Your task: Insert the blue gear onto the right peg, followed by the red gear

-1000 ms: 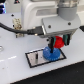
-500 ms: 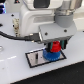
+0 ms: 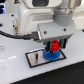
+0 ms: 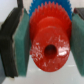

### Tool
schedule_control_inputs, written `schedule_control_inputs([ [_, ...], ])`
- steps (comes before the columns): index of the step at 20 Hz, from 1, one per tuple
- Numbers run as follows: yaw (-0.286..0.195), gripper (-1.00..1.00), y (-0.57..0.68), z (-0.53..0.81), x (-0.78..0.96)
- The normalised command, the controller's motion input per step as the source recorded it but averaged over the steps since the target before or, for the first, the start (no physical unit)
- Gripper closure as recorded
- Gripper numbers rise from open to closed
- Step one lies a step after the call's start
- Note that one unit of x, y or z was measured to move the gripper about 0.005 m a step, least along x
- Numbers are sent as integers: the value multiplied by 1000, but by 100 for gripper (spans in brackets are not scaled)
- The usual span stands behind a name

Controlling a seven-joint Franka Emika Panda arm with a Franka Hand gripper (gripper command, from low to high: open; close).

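Observation:
My gripper is shut on the red gear, which it holds just above the blue gear. The blue gear lies on the right part of the white plate with the black border. In the wrist view the red gear fills the middle, squeezed between the teal pads on either side. The blue gear's teeth show behind its rim. The red gear's centre hole is dark. The right peg is hidden under the gears and the gripper.
The plate sits on a white table. The arm's white body and a black cable hang over the exterior view's left half.
The gripper has come down with the red gear and shifted slightly toward the exterior view's left, closing on the blue gear. The blue gear and the plate have not moved.

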Motion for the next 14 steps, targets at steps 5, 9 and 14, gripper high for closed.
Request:
schedule_control_inputs([
  [5, 0, 100, 0, -43, 170],
  [9, 0, 100, 10, -242, 204],
  [14, 0, 100, -93, -198, 184],
])
